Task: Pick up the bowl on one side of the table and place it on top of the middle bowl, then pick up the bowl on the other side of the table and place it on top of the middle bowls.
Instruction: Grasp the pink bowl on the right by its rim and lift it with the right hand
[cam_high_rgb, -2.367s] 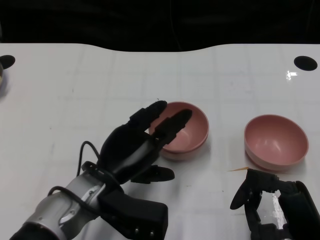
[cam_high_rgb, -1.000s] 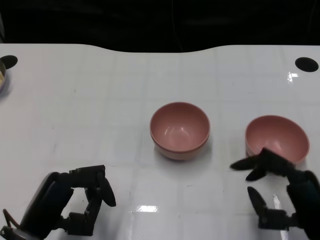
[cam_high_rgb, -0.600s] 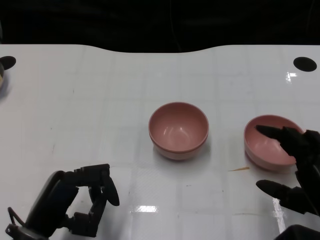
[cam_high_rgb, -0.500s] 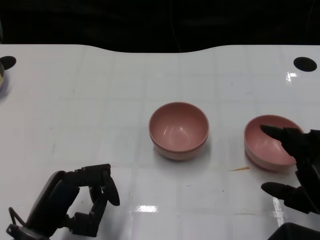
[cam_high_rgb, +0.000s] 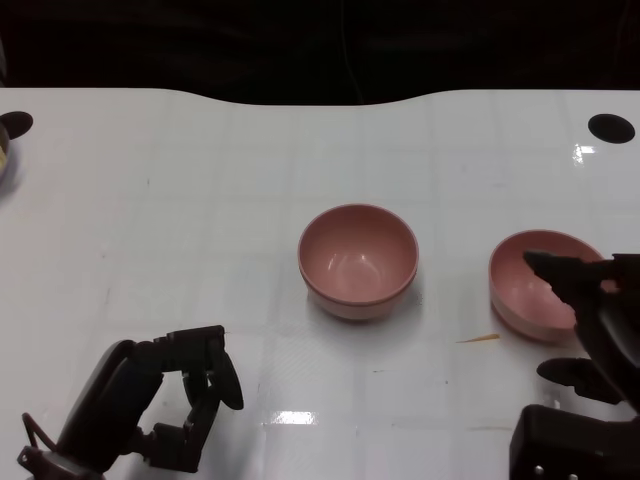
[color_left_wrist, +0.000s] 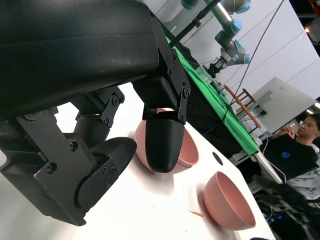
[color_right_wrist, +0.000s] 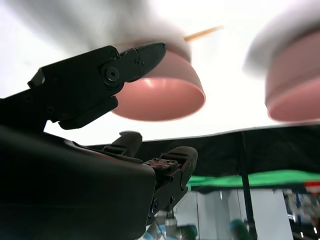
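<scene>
Two pink bowls sit nested at the table's middle as one stack (cam_high_rgb: 358, 258), which also shows in the left wrist view (color_left_wrist: 189, 151) and the right wrist view (color_right_wrist: 295, 85). A single pink bowl (cam_high_rgb: 532, 283) (color_left_wrist: 227, 202) (color_right_wrist: 162, 95) stands to its right. My right hand (cam_high_rgb: 590, 320) hovers at that bowl's near right rim. Its fingers (cam_high_rgb: 560, 270) are spread over the rim, its thumb is lower, and nothing is gripped. My left hand (cam_high_rgb: 155, 405) is at the front left, fingers half curled and apart from the thumb, holding nothing.
A thin brown sliver (cam_high_rgb: 480, 338) lies between the stack and the right bowl. Black round holes mark the far right (cam_high_rgb: 611, 127) and far left (cam_high_rgb: 15, 123) of the white table (cam_high_rgb: 200, 200). A person (color_left_wrist: 300, 145) sits beyond the table.
My left hand has drawn back from the middle stack to the front left. My right hand has moved forward to the right bowl's near rim.
</scene>
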